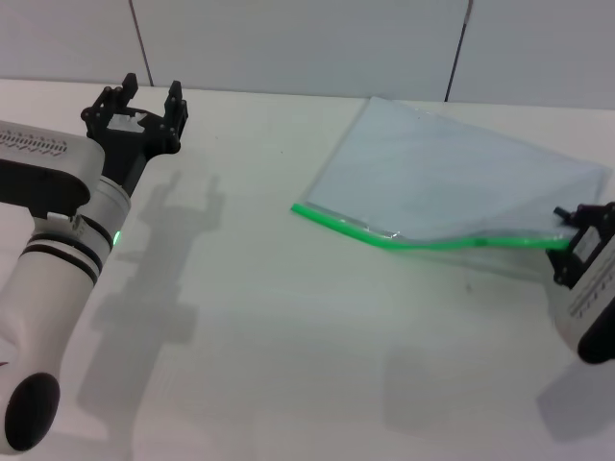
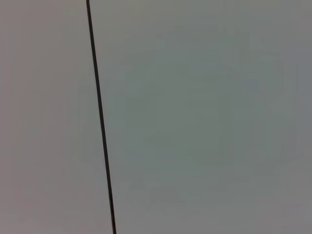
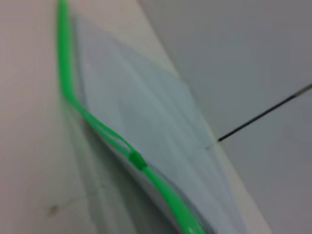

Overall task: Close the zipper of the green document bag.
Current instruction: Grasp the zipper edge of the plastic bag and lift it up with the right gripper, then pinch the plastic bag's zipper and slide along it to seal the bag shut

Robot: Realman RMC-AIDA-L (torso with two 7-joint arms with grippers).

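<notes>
The zipper runs along the near edge of the green document bag, which lies flat on the white table at my right side, its right end lifted a little. In my right wrist view the small slider sits partway along the strip, the two green lines apart behind it. My right gripper is at the strip's right end (I cannot tell if its jaws are clamped). My left gripper hovers far left, jaws apart, holding nothing.
</notes>
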